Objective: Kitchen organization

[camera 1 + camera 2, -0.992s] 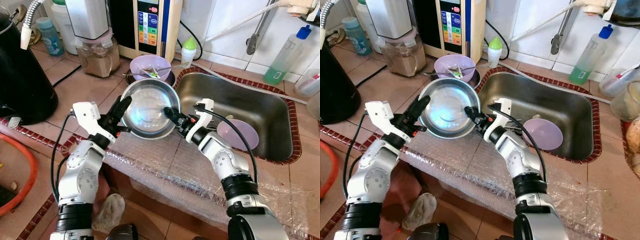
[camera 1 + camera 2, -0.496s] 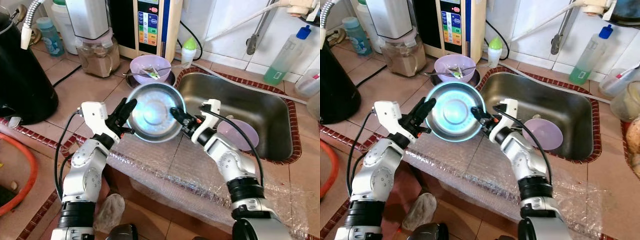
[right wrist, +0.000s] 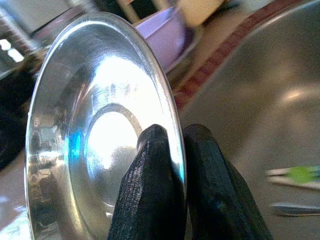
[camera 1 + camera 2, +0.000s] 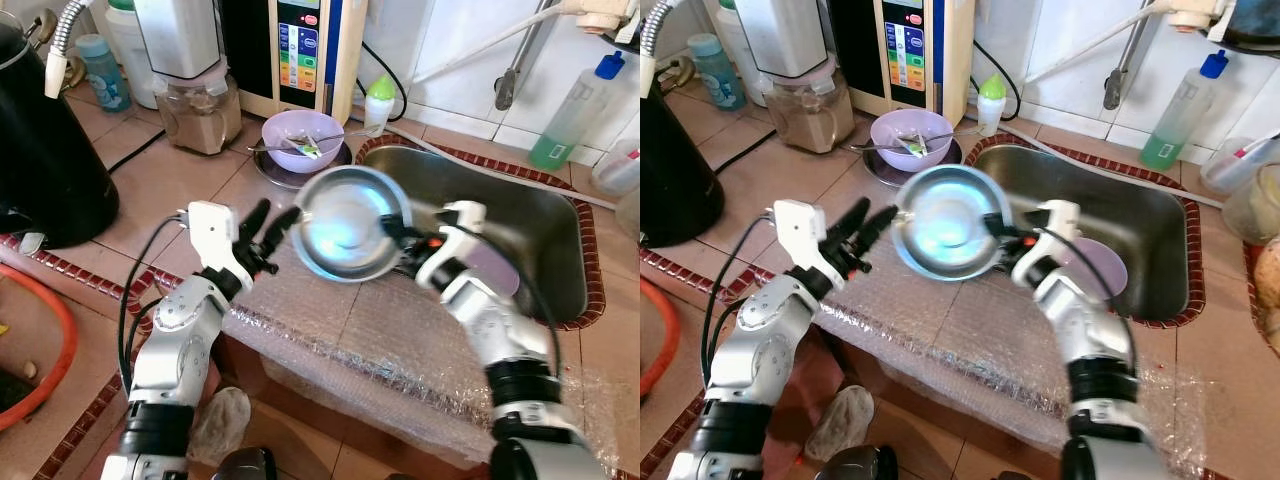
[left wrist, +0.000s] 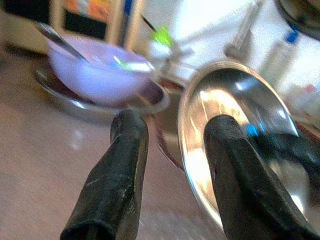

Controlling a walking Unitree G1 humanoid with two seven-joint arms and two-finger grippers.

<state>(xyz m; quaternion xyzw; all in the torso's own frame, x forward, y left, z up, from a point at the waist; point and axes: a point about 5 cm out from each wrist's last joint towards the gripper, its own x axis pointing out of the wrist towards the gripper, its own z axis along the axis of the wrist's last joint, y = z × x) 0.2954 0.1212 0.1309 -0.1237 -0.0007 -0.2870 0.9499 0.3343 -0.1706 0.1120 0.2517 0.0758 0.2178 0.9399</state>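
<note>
Round shiny steel bowl [image 4: 347,223] tilted in the air by the sink's [image 4: 545,215] near edge, right tool [image 3: 172,150] clamped on its rim, left tool [image 4: 270,224] spread apart just beside it, above bubble-wrapped tiled surface [image 4: 340,330].

The right gripper [image 3: 172,150], its arm reaching forward and bent at the elbow, has both black fingers pinched together on the rim of a steel bowl [image 4: 345,222] held on edge, while the left gripper [image 4: 270,222], fingers spread apart, points toward it from the left, just beside it.
</note>
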